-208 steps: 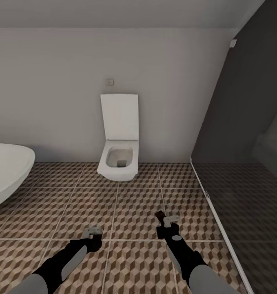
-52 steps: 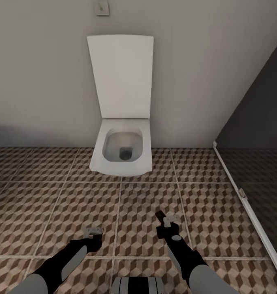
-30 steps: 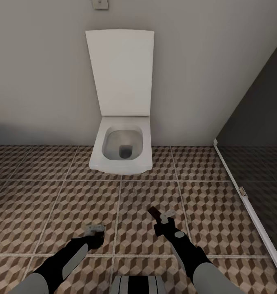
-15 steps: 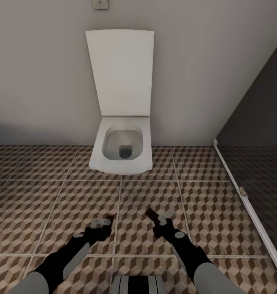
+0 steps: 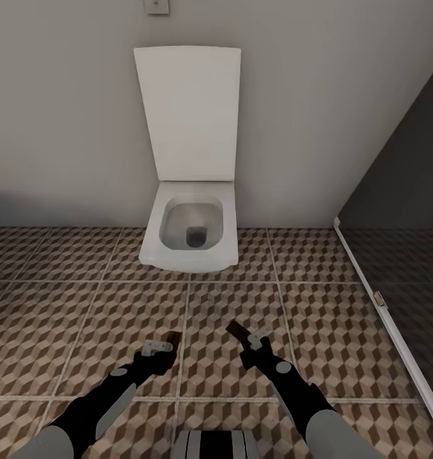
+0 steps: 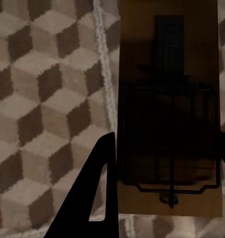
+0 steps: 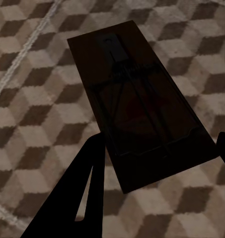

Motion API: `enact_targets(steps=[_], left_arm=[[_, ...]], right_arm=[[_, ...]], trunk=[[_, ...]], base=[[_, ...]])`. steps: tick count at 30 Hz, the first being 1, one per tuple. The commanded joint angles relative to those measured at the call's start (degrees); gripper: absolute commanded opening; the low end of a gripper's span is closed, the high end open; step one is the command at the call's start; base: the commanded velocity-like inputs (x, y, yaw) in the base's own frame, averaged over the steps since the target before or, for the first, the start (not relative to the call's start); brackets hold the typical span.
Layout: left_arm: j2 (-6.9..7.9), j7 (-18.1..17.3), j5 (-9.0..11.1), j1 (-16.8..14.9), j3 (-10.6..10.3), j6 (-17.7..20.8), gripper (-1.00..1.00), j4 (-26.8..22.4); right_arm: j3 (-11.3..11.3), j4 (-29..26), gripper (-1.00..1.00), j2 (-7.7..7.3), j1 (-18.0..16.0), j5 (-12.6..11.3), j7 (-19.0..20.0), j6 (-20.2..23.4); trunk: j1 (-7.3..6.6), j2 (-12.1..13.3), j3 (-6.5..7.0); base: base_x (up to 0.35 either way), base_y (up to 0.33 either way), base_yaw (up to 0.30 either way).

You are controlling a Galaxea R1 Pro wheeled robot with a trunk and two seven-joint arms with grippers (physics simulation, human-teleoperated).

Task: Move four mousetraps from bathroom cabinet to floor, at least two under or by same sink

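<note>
Head view shows you facing a white square toilet (image 5: 189, 233) with its lid raised, standing on the cube-patterned brown and beige tiled bathroom floor (image 5: 82, 312), with a dark glass shower screen (image 5: 401, 210) at the right. Each arm carries one mousetrap low over the tiles. Your left gripper (image 5: 160, 349) pinches a small flat brown wooden mousetrap (image 6: 169, 109) by its short end, one black finger (image 6: 92, 198) pressed against the board's edge. Your right gripper (image 5: 253, 339) likewise clamps a second dark wooden mousetrap (image 7: 137, 101), which sticks out forward and tilts above the floor.

Judge these boards as light, stiff and thin, so they should not sag, but a hold at one end gives them leverage to swivel between the pads. The wire bar and spring sit on top; keep your grip on the bare wood edges, not the wire, which looks springy and likely to slip. No sink shows from here, so you probably need to turn elsewhere if these two are meant for it. Lower each flat before letting go.
</note>
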Motion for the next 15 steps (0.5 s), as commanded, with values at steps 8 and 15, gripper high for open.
enact_targets(steps=[8,15], left_arm=[[-0.01,0.2,0.4,0.0,-0.2,0.4,-1.00,-0.3],[-0.01,0.2,0.4,0.0,-0.2,0.4,-1.00,-0.8]], right_arm=[[-0.1,-2.7,-1.00,-0.10,0.0,0.5,-0.3,-0.2],[-0.1,-3.4,-1.00,-0.14,0.0,0.5,-0.3,-0.2]], trunk=[[0.65,-1.2,-0.57],[2.19,-4.0,-1.83]], base=[[0.000,0.000,0.000],[0.000,0.000,0.000]])
